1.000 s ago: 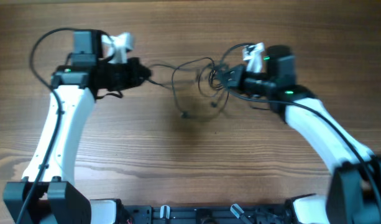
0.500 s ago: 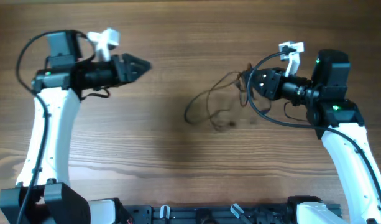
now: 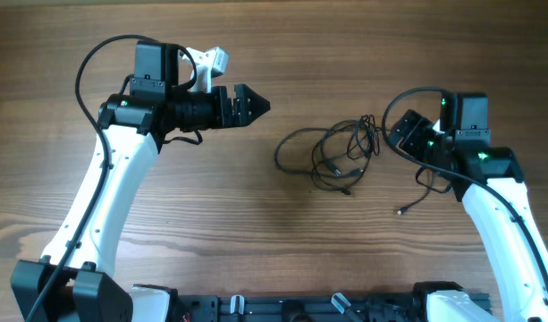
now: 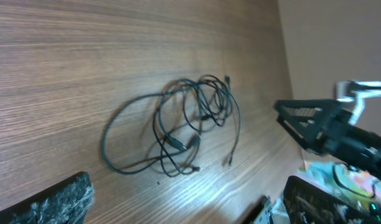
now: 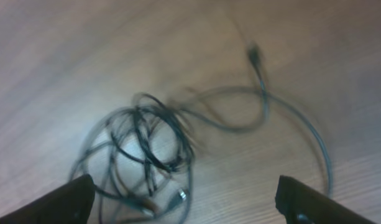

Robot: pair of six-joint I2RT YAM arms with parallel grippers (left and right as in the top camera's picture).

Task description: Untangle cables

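- The cables (image 3: 332, 154) lie in a loose tangle of thin black loops on the wooden table (image 3: 256, 246), roughly mid-table and between the two arms.
- One wide loop bulges out on the tangle's left. The tighter knotting sits toward its right, with small plug ends poking out below.
- Left gripper (image 3: 256, 105) hangs well apart from the tangle, up and to its left. Its jaws are spread and hold nothing; its wrist view shows a fuzzy fingertip (image 4: 63, 198) low in each corner.
- Right gripper (image 3: 399, 136) sits just beside the tangle's right edge. Its fingertips (image 5: 72, 199) are wide apart, released, with the cords lying on the wood between and beyond them.
- A single thin strand trails off near the right arm to a plug (image 3: 400, 212).
- Bare wood surrounds the bundle in front and behind; the table's edge shows only in the left wrist view.
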